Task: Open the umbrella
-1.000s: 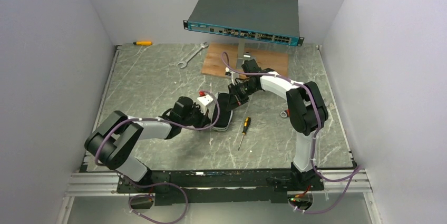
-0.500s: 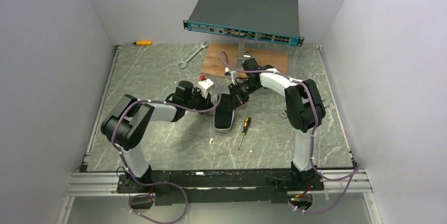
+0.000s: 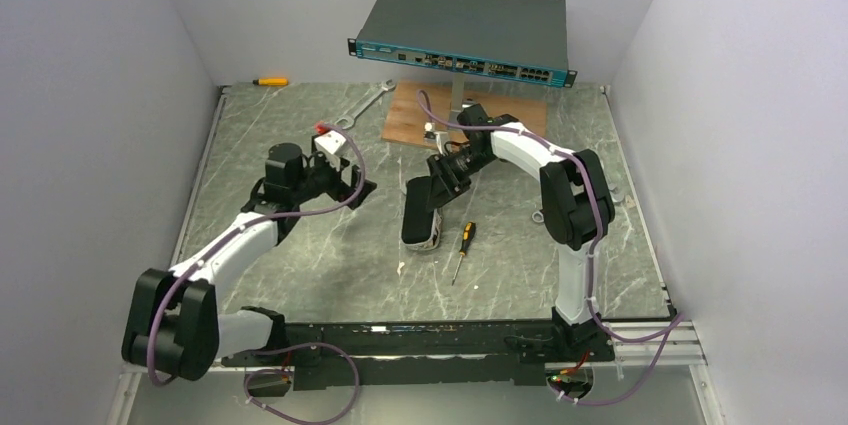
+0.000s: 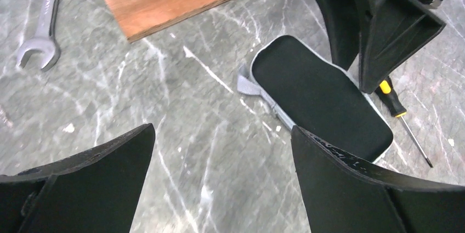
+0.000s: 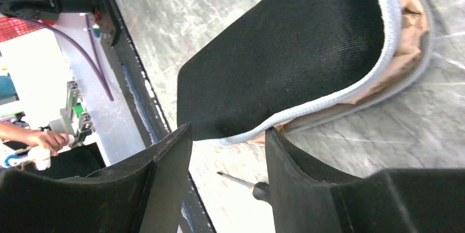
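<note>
L gripper (image 4: 222, 134) wide open, empty, left of umbrella (image 3: 421, 215). R gripper (image 5: 227, 134) half open at far end, no hold. Risk: loose umbrella slides if nudged.

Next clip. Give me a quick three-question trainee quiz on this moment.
1. True or false: the umbrella is opened out.
2. The left gripper is: A, open and clear of the umbrella; B, shut on the umbrella; C, shut on nothing.
3. Fill in: the yellow-and-black tool lying beside the umbrella is a ____.
Key: 1 false, it lies packed; 2 A; 3 screwdriver.
</note>
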`<state>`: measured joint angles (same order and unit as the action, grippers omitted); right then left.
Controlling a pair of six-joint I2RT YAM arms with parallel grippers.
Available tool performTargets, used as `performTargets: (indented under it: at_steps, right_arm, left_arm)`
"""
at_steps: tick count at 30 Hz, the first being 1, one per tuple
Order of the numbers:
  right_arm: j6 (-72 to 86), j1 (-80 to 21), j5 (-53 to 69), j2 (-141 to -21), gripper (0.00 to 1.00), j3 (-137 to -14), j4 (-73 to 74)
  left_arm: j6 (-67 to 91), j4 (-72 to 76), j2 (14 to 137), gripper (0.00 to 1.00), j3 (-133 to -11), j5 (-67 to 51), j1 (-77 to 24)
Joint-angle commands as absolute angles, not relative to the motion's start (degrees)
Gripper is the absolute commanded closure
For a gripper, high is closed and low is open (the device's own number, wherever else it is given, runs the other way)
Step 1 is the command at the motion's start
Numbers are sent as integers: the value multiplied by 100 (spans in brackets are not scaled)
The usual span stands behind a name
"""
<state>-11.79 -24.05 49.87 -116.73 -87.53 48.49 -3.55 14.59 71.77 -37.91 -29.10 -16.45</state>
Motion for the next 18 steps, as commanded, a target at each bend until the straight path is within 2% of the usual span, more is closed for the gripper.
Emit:
performTargets:
  at_steps: [1,4,11,18]
  right_arm:
    - [-1072,-2623,5555,-11478,50,-9010,4848]
    - [-867,-2810,5616,-11702,51,-9450,4722]
    - [-506,-3336,5218,-11905,35,-9845,4022]
    - [-1208,-3496,4503,-12702,31,-10249,4250]
  left_arm:
    - [-564,751,6707,0,-3709,-3194,-1307]
    - [-612,588,6421,0,-3707,-3303,-1073]
    - [-344,305,6087,0,-3668,-2958,-1000]
    - [256,231,6160,0,-3807,-2935,-789]
